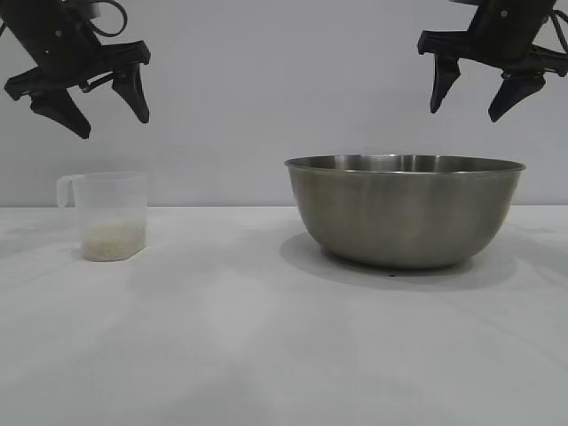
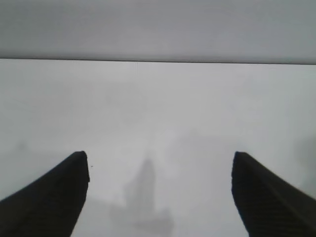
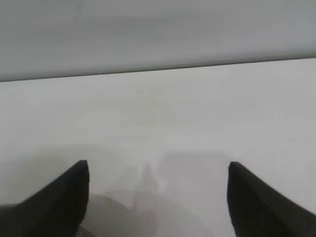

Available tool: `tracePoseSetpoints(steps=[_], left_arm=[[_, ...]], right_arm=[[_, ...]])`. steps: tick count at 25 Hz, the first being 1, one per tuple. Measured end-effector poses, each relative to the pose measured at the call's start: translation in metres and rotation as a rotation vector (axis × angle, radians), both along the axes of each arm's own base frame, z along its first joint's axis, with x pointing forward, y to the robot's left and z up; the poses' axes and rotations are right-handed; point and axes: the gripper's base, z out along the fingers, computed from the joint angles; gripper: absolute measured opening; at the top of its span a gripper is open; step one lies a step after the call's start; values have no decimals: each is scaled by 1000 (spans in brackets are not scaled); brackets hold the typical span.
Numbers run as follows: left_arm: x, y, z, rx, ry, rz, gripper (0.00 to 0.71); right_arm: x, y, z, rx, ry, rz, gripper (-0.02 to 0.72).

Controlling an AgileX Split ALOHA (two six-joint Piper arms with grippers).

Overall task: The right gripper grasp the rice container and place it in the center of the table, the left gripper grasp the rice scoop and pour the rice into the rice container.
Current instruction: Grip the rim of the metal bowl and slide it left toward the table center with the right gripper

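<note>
Nothing is judged done yet. The rice container [image 1: 405,211] sits right of frame centre on the table [image 1: 266,355], ungrasped, directly below the right gripper [image 1: 479,96], held wide open and empty. The rice scoop [image 1: 108,216], holding rice [image 1: 114,240], stands lower left, beneath the open, empty left gripper [image 1: 108,115].

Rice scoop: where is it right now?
In the exterior view the rice scoop stands upright on the table at the left, below the open left gripper and well apart from the rice container on the right.
</note>
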Motion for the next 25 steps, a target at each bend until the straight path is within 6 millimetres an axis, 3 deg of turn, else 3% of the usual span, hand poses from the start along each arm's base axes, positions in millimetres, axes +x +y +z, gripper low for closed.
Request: tracePoseSetpoints(steps=[19, 25], left_arm=[[0, 0, 0, 0, 0, 0, 515], [0, 0, 0, 2, 0, -1, 515]], right_arm=[[1, 0, 3, -2, -13, 6, 515], [-3, -1, 10, -59, 55, 49, 515]])
